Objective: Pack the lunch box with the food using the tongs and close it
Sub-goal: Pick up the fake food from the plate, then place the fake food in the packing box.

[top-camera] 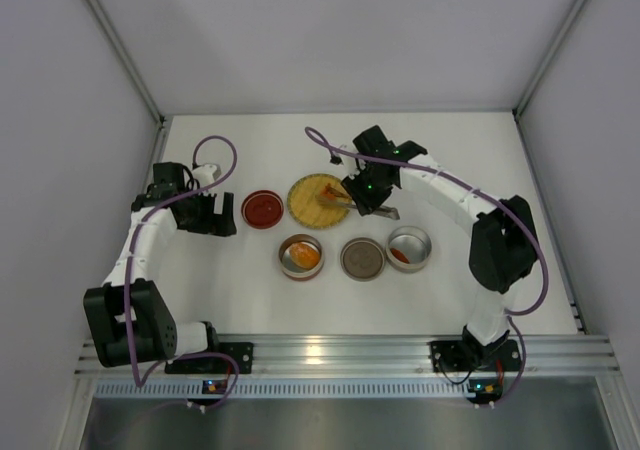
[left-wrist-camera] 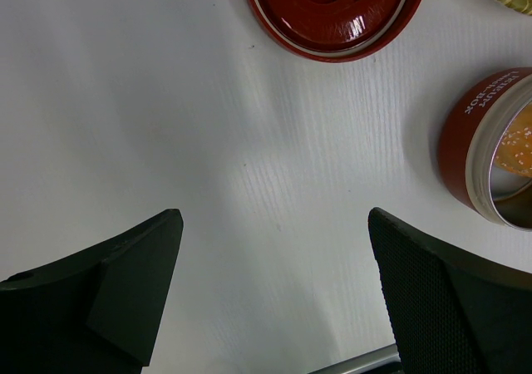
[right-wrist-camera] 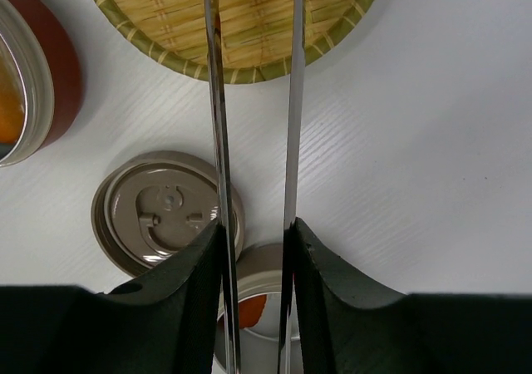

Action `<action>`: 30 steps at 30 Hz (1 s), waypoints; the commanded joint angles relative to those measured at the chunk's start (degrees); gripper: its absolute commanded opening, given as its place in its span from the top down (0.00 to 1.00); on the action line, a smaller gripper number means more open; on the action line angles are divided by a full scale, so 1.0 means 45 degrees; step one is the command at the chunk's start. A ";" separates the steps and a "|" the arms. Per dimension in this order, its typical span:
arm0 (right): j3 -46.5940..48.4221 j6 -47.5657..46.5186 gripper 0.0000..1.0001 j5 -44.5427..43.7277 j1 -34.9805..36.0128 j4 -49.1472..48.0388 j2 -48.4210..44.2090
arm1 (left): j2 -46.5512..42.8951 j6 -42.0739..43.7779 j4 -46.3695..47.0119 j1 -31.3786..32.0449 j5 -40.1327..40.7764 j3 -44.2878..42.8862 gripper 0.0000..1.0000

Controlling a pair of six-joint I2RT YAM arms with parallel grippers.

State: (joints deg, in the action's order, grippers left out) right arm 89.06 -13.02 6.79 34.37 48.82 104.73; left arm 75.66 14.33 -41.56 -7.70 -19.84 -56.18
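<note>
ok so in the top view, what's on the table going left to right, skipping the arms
red lid → red tin with orange food → bamboo tray with orange food → grey lid → silver tin holding a red-orange piece

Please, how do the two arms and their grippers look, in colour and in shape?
The left arm and right arm have white links and bulky black joints. A purple cable loops along each. The left gripper and right gripper have broad matte black fingers, one with a fine dotted texture.
</note>
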 commanded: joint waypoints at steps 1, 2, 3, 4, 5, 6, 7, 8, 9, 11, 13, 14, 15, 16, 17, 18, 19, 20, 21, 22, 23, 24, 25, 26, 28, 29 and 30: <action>0.0366 -0.0212 0.79 -0.0044 0.0214 -0.0458 -0.0576 | 0.0004 0.0176 0.0251 0.0013 0.0013 0.0024 0.02; 0.0327 -0.0232 0.80 0.0073 0.0194 -0.0419 -0.0693 | -0.0016 0.0176 0.0271 0.0013 0.0013 0.0044 0.02; 0.0327 -0.0252 0.83 0.0209 0.0194 -0.0419 -0.0772 | 0.0003 0.0176 0.0252 0.0013 0.0013 0.0063 0.02; 0.0346 -0.0271 0.84 0.0288 0.0194 -0.0341 -0.0966 | -0.0035 0.0156 0.0251 0.0013 -0.0006 0.0044 0.02; 0.0443 -0.0272 0.85 0.0366 0.0194 -0.0283 -0.1045 | -0.0016 0.0137 0.0251 0.0013 -0.0045 0.0044 0.02; 0.0502 -0.0291 0.88 0.0541 0.0214 -0.0224 -0.1124 | -0.0016 0.0117 0.0232 0.0013 -0.0045 0.0005 0.02; 0.0561 -0.0311 0.89 0.0639 0.0194 -0.0185 -0.1298 | -0.0055 0.0136 0.0232 0.0013 -0.0045 0.0005 0.02; 0.0658 -0.0311 0.89 0.0737 0.0194 -0.0107 -0.1416 | -0.0055 0.0117 0.0213 0.0013 -0.0045 -0.0015 0.02; 0.0698 -0.0349 0.90 0.1009 0.0194 -0.0067 -0.1514 | -0.0074 0.0136 0.0193 0.0013 -0.0045 -0.0015 0.02; 0.0737 -0.0389 0.92 0.1167 0.0194 -0.0028 -0.1807 | -0.0113 0.0195 0.0212 0.0013 -0.0007 -0.0034 0.02; 0.0737 -0.0467 0.95 0.1343 0.0194 0.0030 -0.2041 | -0.0133 0.0234 0.0212 0.0013 0.0052 -0.0073 0.02; 0.0737 -0.0525 0.95 0.1363 0.0194 0.0050 -0.2100 | -0.0133 0.0234 0.0193 0.0013 0.0052 -0.0073 0.02; 0.0737 -0.0545 0.96 0.1402 0.0214 0.0108 -0.2140 | -0.0152 0.0234 0.0193 0.0013 0.0072 -0.0093 0.02; 0.0718 -0.0584 0.96 0.1441 0.0194 0.0147 -0.2237 | -0.0153 0.0234 0.0193 0.0013 0.0072 -0.0093 0.02; 0.0679 -0.0642 0.96 0.1441 0.0194 0.0167 -0.2296 | -0.0133 0.0253 0.0154 0.0013 0.0072 -0.0112 0.02; 0.0679 -0.0662 0.97 0.1422 0.0194 0.0167 -0.2335 | -0.0152 0.0254 0.0173 0.0032 0.0072 -0.0132 0.02; 0.0640 -0.0720 0.97 0.1422 0.0194 0.0206 -0.2413 | -0.0153 0.0254 0.0154 0.0013 0.0072 -0.0132 0.02; 0.0639 -0.0740 0.97 0.1441 0.0194 0.0226 -0.2433 | -0.0153 0.0273 0.0173 0.0013 0.0072 -0.0151 0.02; 0.0639 -0.0760 0.98 0.1460 0.0194 0.0245 -0.2491 | -0.0153 0.0254 0.0154 0.0013 0.0072 -0.0171 0.02; 0.0639 -0.0818 0.98 0.1461 0.0175 0.0303 -0.2588 | -0.0153 0.0254 0.0173 0.0013 0.0053 -0.0171 0.02; 0.0601 -0.0857 0.98 0.1461 0.0194 0.0362 -0.2686 | -0.0133 0.0292 0.0135 0.0013 0.0052 -0.0190 0.02; 0.0581 -0.0896 0.98 0.1461 0.0175 0.0401 -0.2764 | -0.0133 0.0254 0.0154 0.0013 0.0052 -0.0210 0.02; 0.0542 -0.0974 0.98 0.1441 0.0175 0.0537 -0.3036 | -0.0152 0.0292 0.0134 0.0013 0.0052 -0.0210 0.02; 0.0368 -0.1033 0.98 0.1460 0.0117 0.0596 -0.3212 | -0.0153 0.0312 0.0134 0.0013 0.0033 -0.0210 0.02; 0.0055 -0.1247 0.98 0.1480 0.0019 0.0714 -0.3932 | -0.0114 0.0390 0.0115 0.0013 0.0052 -0.0210 0.02; -0.0333 -0.1326 0.98 0.1461 -0.0078 0.0908 -0.4207 | -0.0114 0.0429 0.0115 0.0013 0.0052 -0.0249 0.02; -0.0530 -0.1384 0.98 0.1441 -0.0176 0.1006 -0.4520 | -0.0094 0.0468 0.0115 0.0013 0.0033 -0.0249 0.02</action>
State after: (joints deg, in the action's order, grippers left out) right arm 87.74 -17.41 12.14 34.17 50.98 91.70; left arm 75.66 15.16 -41.58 -7.70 -19.79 -56.18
